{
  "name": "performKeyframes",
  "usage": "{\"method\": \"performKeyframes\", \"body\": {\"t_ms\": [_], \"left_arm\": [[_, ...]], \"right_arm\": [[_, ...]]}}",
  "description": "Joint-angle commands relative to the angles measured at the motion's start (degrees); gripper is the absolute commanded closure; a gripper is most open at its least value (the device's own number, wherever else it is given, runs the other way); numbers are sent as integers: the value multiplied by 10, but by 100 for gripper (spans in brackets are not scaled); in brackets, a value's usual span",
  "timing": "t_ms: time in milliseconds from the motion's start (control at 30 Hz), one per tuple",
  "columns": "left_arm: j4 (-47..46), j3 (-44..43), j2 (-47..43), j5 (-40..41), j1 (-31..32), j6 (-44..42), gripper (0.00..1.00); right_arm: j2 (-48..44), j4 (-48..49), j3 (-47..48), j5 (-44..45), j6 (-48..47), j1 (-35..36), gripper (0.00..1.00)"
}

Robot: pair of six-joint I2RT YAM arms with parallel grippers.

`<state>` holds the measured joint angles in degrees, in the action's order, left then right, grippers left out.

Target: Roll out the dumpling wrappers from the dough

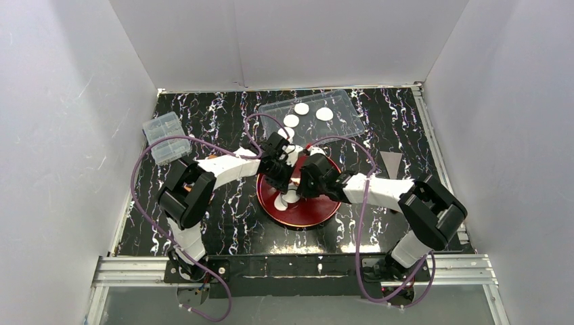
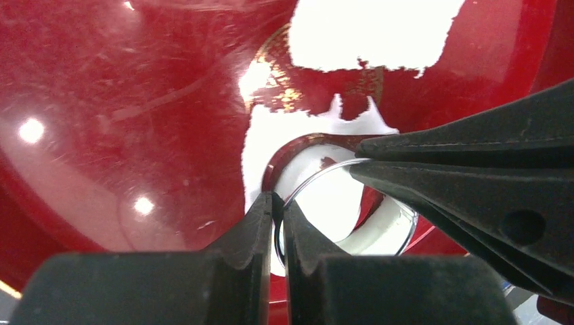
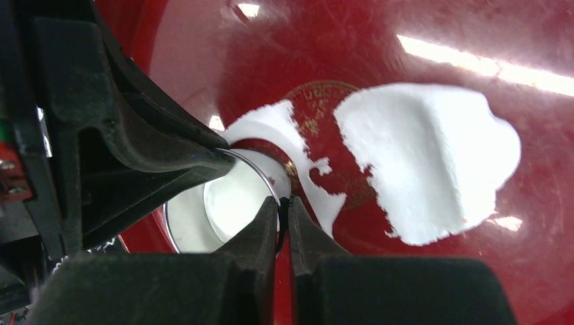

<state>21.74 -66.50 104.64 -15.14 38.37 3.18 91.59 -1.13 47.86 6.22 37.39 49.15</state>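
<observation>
Table: I am looking down on a black, white-veined table (image 1: 216, 128) that is sitting inside plain white walls (image 1: 68, 135), with a metal rail (image 1: 135, 269) running along its near edge.
Plate: a red plate (image 1: 318, 213) is lying at the centre, near the arms.
Dough: a thin ragged sheet of dough (image 3: 426, 162) is lying on the plate, torn into scraps.
Wrappers: three dumpling wrappers (image 1: 301, 108) are resting in a clear tray (image 1: 348, 112) at the far side.
Left gripper (image 2: 279, 203): its jaws are pinching the rim of a metal ring cutter (image 2: 406, 223) standing on the dough.
Right gripper (image 3: 283, 206): its jaws are clamping the same ring's rim from the other side.
Elsewhere: a clear lidded box (image 1: 164, 137) is sitting far left and a grey wedge (image 1: 391, 162) to the right.
Hard to see: from above, both arms are covering the ring and most of the dough; a fourth white piece at the tray's near edge is half hidden, so I cannot tell what it is. Both wrist views are cutting the plate off.
</observation>
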Motion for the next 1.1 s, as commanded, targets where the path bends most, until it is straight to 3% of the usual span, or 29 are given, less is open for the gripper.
{"method": "performKeyframes", "body": {"t_ms": [0,300,467,800,1067], "left_arm": [[59,18,59,48,24,-4,100],[50,14,62,28,44,8,100],[55,7,71,22,47,12,100],[55,37,24,76,-22,-26,100],[49,20,60,48,15,-3,100]], "right_arm": [[-49,-100,-72,0,6,2,99],[-95,-127,-111,13,12,-12,99],[-53,-108,-83,-1,9,-11,99],[35,-65,2,-32,1,1,99],[-25,-98,-61,0,12,1,99]]}}
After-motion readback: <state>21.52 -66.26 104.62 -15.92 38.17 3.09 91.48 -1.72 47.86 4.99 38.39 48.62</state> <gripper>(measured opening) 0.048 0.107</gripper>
